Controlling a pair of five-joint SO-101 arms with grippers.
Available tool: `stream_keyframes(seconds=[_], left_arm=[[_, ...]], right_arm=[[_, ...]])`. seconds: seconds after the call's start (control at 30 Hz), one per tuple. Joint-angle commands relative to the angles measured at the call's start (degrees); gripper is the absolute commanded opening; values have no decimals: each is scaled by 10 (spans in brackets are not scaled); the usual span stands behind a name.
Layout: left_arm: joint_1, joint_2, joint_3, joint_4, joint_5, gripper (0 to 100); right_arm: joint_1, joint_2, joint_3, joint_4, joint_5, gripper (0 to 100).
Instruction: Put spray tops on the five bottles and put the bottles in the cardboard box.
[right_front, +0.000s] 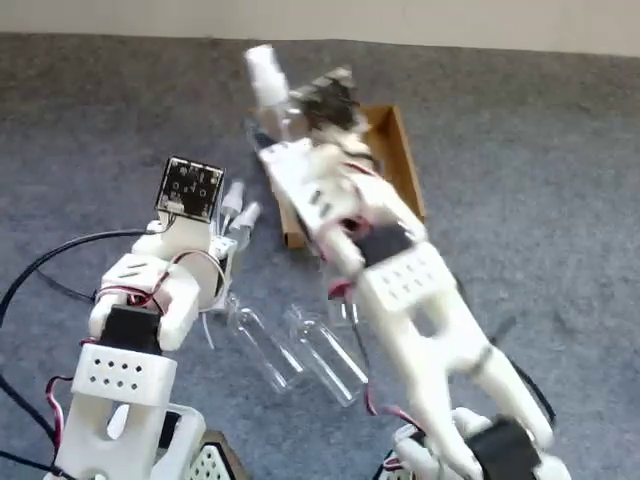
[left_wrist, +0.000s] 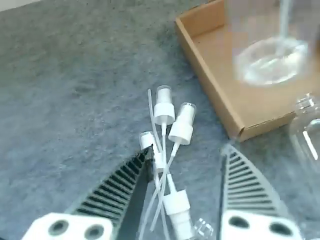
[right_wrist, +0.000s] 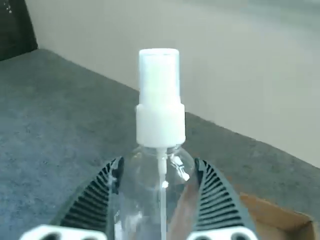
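My right gripper (right_wrist: 159, 169) is shut on a clear bottle (right_wrist: 157, 200) that carries a white spray top (right_wrist: 160, 107). In the high view this bottle (right_front: 268, 85) is held tilted over the far left end of the cardboard box (right_front: 405, 165). My left gripper (left_wrist: 187, 150) stands open low over several loose spray tops (left_wrist: 170, 125) lying on the carpet beside the box (left_wrist: 205, 60). The high view shows the left gripper (right_front: 232, 215) at those tops (right_front: 240, 205). Two bare bottles (right_front: 265, 345) (right_front: 325, 355) lie on the carpet between the arms.
Grey carpet covers the whole floor. The right arm (right_front: 400, 280) stretches across the box and hides most of its inside. Another open bottle neck (left_wrist: 306, 125) lies just outside the box's near corner. A pale wall runs along the back.
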Motion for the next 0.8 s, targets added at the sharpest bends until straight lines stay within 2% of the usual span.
stream_keyframes(seconds=[0.0,0.2,0.37,0.77], left_arm=[[10,-14,-1,-36,46,220],[11,-13,-1,-47,111,319],[8,-9,1,-76,113,319],[9,-8,3,-83,110,319]], right_arm=[[-18,49,-67,-12,-56,5],[-19,48,-68,65,-96,5],[-20,38,-70,126,-131,5],[-39,-149,43,136,-127,5]])
